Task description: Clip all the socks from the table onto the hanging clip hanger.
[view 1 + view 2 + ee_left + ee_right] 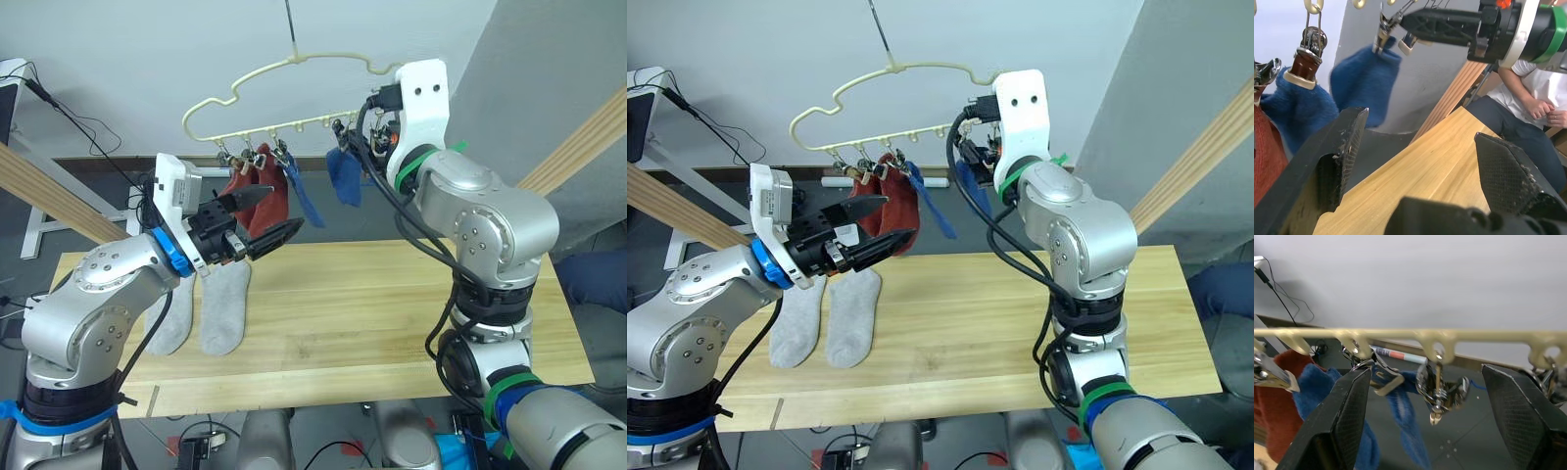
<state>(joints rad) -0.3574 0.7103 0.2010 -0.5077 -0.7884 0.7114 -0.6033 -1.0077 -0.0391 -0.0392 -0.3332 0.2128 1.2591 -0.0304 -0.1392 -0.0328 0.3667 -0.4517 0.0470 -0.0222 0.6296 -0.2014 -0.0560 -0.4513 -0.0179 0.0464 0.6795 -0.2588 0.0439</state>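
Two light grey socks (pixel 201 305) lie flat on the left part of the counter (pixel 372 313), side by side, toes toward the lower edge of the frame. Above them, at upper centre of the head views, the clip hanger (pixel 294 93) hangs by its hook. Two rust red socks (pixel 263 196) hang from clips at its left end, one blue sock (pixel 302 196) just to their right, and a second blue sock (pixel 344 176) further right along the clip row.

Left gripper (pixel 257 217): jaws open, empty, held in the air at centre left of the frame, directly in front of the red socks and above the grey pair, touching neither that can be seen. In the left wrist view the blue socks hang beyond the open jaws.

Right gripper (pixel 1425 416): raised to the hanger's right end, jaws open. In the right wrist view a bare metal clip (pixel 1439 394) hangs between the spread jaws, not pinched, with the hanger bar crossing above it and the second blue sock toward the left finger.

A seated person (pixel 1528 103) shows beyond the counter's far end.
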